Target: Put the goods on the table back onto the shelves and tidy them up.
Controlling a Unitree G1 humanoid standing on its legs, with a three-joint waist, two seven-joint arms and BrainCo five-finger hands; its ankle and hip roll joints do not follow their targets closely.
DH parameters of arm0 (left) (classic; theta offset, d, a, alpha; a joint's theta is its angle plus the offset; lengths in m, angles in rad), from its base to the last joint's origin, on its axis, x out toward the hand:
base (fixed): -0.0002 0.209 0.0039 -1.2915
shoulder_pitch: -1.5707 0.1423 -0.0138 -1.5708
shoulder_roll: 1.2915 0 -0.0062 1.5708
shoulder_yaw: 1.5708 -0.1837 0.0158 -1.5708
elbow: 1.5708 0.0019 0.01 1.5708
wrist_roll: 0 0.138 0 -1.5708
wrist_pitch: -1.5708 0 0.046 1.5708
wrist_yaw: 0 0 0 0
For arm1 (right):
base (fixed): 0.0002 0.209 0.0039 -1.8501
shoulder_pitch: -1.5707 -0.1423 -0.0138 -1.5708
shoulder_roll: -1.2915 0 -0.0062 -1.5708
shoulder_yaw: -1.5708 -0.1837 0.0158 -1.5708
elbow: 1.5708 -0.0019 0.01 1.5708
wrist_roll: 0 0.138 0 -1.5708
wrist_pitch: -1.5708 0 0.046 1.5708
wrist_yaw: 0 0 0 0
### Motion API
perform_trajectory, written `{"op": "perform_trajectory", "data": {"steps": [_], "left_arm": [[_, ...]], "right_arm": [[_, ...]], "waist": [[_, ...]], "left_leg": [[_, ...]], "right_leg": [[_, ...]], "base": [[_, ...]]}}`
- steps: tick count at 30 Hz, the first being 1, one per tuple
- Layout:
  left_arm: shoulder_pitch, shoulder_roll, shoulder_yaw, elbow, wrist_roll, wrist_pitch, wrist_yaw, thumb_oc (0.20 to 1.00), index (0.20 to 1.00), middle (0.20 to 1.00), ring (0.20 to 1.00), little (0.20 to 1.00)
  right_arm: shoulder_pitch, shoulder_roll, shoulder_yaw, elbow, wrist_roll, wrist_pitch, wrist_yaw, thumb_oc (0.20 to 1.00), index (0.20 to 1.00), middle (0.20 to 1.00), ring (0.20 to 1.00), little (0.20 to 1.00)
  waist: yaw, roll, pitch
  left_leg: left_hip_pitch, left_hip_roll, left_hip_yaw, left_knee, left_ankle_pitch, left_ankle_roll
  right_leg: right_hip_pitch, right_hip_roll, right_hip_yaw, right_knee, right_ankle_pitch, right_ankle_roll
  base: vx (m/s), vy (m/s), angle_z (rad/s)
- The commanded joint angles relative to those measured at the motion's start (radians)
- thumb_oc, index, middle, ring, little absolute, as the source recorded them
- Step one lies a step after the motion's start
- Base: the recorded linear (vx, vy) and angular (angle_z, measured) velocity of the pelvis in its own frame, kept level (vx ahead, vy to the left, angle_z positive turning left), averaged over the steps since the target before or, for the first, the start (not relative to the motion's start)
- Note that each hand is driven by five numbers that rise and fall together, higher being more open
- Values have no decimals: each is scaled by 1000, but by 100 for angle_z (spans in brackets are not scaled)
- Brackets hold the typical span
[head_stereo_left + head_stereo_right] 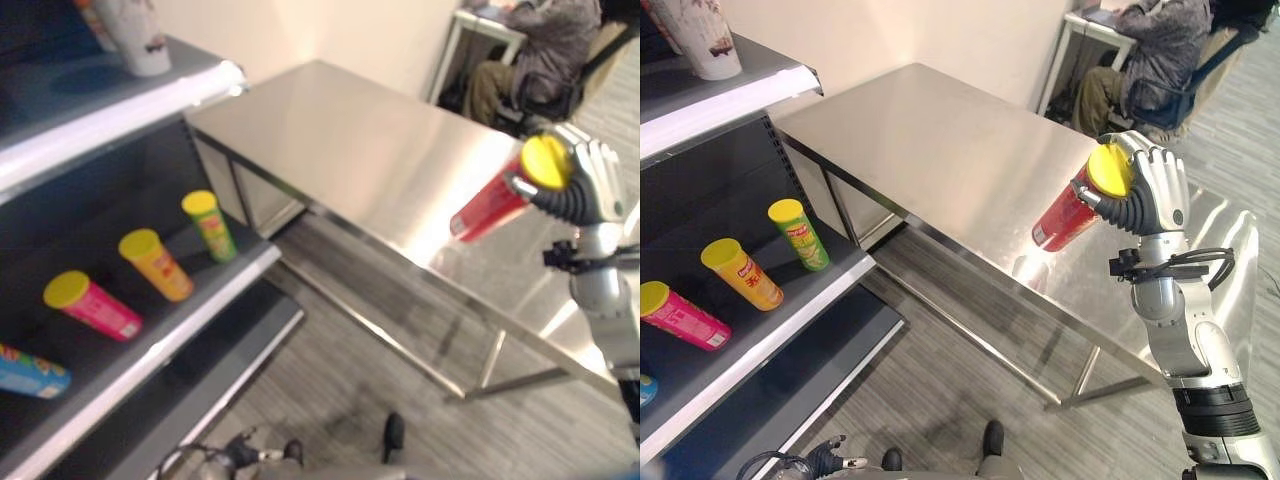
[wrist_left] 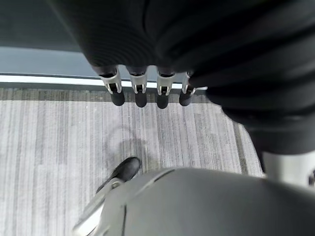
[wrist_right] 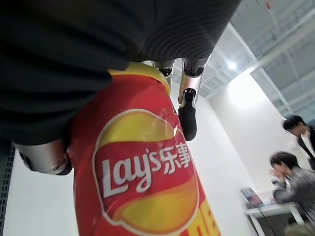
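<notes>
The right hand point(image 1: 1150, 190), fingers wrapped around the red can point(image 1: 1068, 215), holds it tilted above the table point(image 1: 940, 150) for transfer to the shelf point(image 1: 760, 330).

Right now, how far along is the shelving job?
Looks mostly done: the steel table has nothing lying on it, and green, orange and pink chip cans already stand on the shelf. In hand: the right hand holds a red chip can above the table. Left: shelve it, then straighten the row. The left hand hangs over the floor.
</notes>
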Motion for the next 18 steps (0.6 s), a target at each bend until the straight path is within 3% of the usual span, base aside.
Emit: {"op": "perform_trajectory", "data": {"steps": [1, 2, 4, 6, 8, 13, 16, 18], "left_arm": [[31, -38, -17, 40, 22, -9, -27, 1000, 1000, 1000, 1000, 1000], [45, -34, 1, 39, 9, -6, -26, 1000, 1000, 1000, 1000, 1000], [54, -27, 16, 34, -10, -5, -21, 1000, 1000, 1000, 1000, 1000], [56, -22, 43, 26, -37, -5, -8, 1000, 1000, 1000, 1000, 1000], [55, -32, 66, 29, -55, -6, 4, 1000, 1000, 1000, 1000, 1000], [39, -78, 43, 18, -78, -13, 45, 1000, 1000, 1000, 1000, 1000], [39, -97, 31, 19, -74, -15, 53, 1000, 1000, 1000, 1000, 1000], [38, -111, 93, 30, -149, -18, 67, 1000, 1000, 1000, 1000, 1000]], "right_arm": [[-119, -16, -43, -88, 2, -27, -12, 200, 200, 200, 200, 200], [-115, -9, -39, -89, 8, -31, -6, 200, 200, 200, 200, 200], [-124, 4, -27, -95, 15, -40, -14, 200, 200, 200, 200, 200], [-145, 10, -6, -103, 35, -44, -17, 200, 200, 200, 200, 200], [-163, 22, 9, -117, 58, -60, -12, 200, 200, 200, 200, 200], [-248, 25, 75, -211, 146, -127, -1, 200, 200, 200, 200, 200], [-242, 28, 85, -226, 182, -147, -8, 200, 200, 200, 200, 200], [-216, 25, 96, -237, 228, -159, 6, 200, 200, 200, 200, 200]], "waist": [[63, -17, -61], [78, -24, -80], [104, -33, -102], [119, -46, -115], [127, -57, -119], [133, -8, -62], [125, 11, -35], [131, 21, -5]], "left_leg": [[-75, -48, -102, 2, -37, 15], [-96, -60, -102, 8, -23, 18], [-128, -68, -97, 8, 4, 14], [-151, -79, -108, 7, 26, 1], [-179, -79, -112, 8, 47, -12], [-295, -25, -154, 0, 148, -75], [-320, -22, -171, 0, 154, -91], [-331, -37, -193, 4, 161, -114]], "right_leg": [[58, -54, 34, 105, -73, 29], [94, -18, 70, 168, -107, 32], [128, 9, 101, 163, -117, 26], [177, 35, 104, 79, -201, -4], [211, 58, 122, -23, -233, -23], [228, 146, 119, -192, -211, -76], [234, 172, 116, -213, -203, -87], [232, 175, 87, -229, -183, -96]], "base": [[-120, -82, -15], [-92, -62, -3], [-134, -167, -1], [-99, -206, -16], [-181, -282, -3], [-313, -284, 0], [-217, -171, 27], [-343, -183, 49]]}}
